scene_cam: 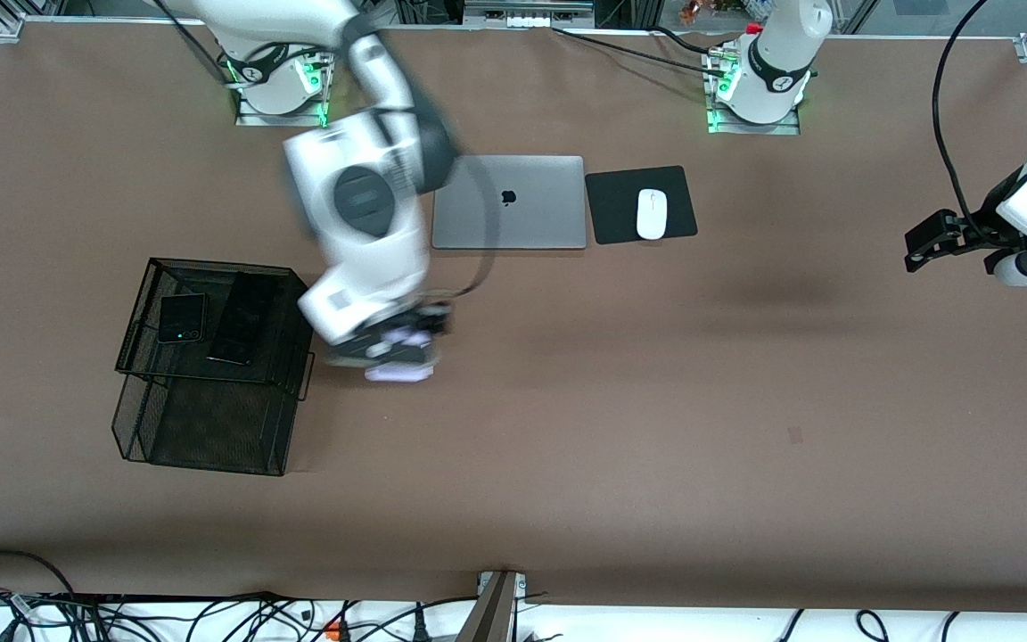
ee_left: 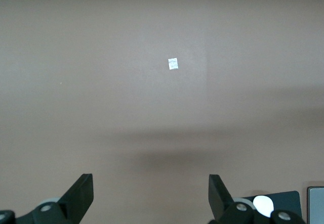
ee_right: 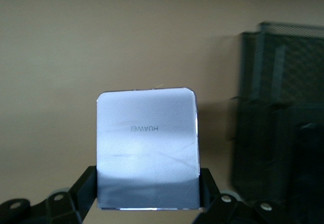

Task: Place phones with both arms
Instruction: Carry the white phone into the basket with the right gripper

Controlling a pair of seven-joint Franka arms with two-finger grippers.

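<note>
My right gripper point(scene_cam: 402, 343) is shut on the small squarish pale phone point(scene_cam: 399, 364), which fills the right wrist view point(ee_right: 147, 148) between the two black fingers point(ee_right: 83, 188). It hangs over the bare table beside the black mesh basket point(scene_cam: 143, 285). The small square black phone point(scene_cam: 181, 318) and the long slim black phone point(scene_cam: 244, 318) lie in the basket's upper tray. My left gripper point(scene_cam: 924, 245) is open and empty over the table at the left arm's end, its fingers point(ee_left: 81, 193) wide apart over bare table.
A closed silver laptop point(scene_cam: 509, 202) and a white mouse point(scene_cam: 652, 214) on a black pad point(scene_cam: 607, 209) lie near the robot bases. The basket's lower tier point(scene_cam: 201, 437) juts toward the front camera. A small white tag point(ee_left: 173, 63) sticks to the table.
</note>
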